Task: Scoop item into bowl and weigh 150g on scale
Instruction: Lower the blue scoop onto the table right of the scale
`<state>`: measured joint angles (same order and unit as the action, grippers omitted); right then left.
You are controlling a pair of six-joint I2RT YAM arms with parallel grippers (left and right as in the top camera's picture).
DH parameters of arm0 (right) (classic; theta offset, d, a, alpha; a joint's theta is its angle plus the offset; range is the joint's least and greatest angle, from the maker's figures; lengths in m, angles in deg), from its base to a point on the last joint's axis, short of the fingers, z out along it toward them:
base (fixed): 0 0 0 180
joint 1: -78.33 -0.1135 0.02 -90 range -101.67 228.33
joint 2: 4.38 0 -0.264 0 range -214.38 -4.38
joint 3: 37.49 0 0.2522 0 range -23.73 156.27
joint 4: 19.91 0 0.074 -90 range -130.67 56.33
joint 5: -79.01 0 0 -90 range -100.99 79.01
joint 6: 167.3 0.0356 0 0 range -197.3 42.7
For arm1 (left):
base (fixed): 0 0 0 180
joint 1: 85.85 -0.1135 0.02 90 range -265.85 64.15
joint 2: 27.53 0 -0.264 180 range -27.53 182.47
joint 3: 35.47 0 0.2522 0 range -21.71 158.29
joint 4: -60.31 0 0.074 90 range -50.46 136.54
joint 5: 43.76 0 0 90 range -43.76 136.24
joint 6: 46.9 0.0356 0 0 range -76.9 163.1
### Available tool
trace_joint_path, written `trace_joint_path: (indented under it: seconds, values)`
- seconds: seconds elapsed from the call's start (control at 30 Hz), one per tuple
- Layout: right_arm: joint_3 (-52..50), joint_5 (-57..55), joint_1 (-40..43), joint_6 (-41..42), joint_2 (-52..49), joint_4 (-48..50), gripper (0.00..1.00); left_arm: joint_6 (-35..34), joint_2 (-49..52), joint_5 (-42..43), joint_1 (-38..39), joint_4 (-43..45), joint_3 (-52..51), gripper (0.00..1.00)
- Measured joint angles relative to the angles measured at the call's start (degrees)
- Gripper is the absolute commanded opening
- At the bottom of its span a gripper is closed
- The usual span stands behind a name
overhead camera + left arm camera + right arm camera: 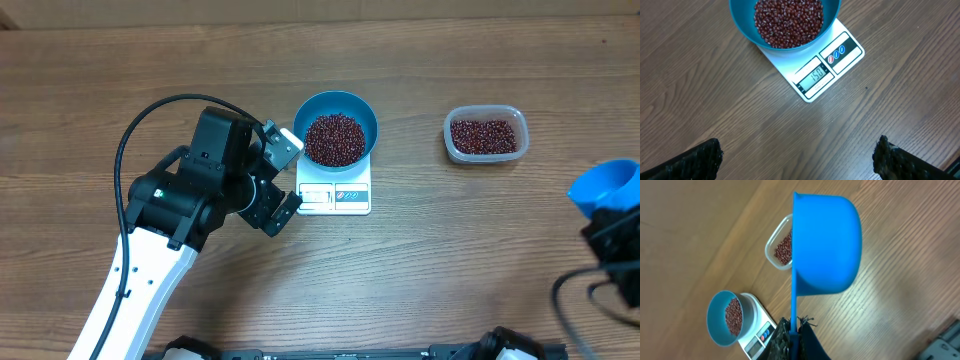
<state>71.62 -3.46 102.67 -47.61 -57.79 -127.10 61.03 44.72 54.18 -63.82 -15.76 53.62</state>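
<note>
Fingers spread on the left, right fingers pinching the scoop handle.
On the tabletop, the bowl sits on the scale just beside the left fingers, beans heaped inside; display seems on target, so touch nothing and hold the scoop well apart while the reading settles.

A blue scoop is gripped by its thin handle in the right pincer at the bottom edge, the fingers pressed together on it. The cup is turned so that only its outer wall is seen. A clear tub of red-brown beans is partly hidden behind the scoop's rim. At lower left, a blue bowl holding more beans is set on a white scale on the wooden table.
</note>
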Motion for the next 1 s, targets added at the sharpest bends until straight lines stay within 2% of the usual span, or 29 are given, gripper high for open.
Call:
trace_joint_path:
  seconds: [0.13,0.37,0.63,0.8,0.83,0.9,0.97,1.0]
  values:
    - [-12.9,4.3,0.0,2.2,7.8,6.4,0.04,0.0,0.0,0.0,0.0,0.0,0.0,1.00]
    - [-42.0,14.6,0.0,3.2,10.5,32.0,0.04,0.0,0.0,0.0,0.0,0.0,0.2,0.99]
    - [-61.1,23.7,0.0,3.4,10.5,48.5,0.04,0.0,0.0,0.0,0.0,-0.1,0.2,1.00]
    - [-69.9,26.0,0.0,3.2,10.5,54.2,0.04,0.0,0.0,0.0,0.0,0.0,0.2,1.00]
    - [-71.5,26.3,0.0,3.2,10.5,56.0,0.06,0.0,0.0,0.0,0.0,-0.1,0.2,0.99]
    - [-73.8,26.7,0.0,3.1,10.5,58.0,0.20,0.0,0.0,0.0,0.0,0.0,0.2,1.00]
    - [-75.4,27.0,0.0,3.0,10.6,58.5,0.50,0.0,0.0,0.0,0.0,0.0,0.2,1.00]
    - [-75.7,27.0,0.0,2.9,10.6,58.5,0.60,0.0,0.0,0.0,0.0,0.0,0.2,1.00]
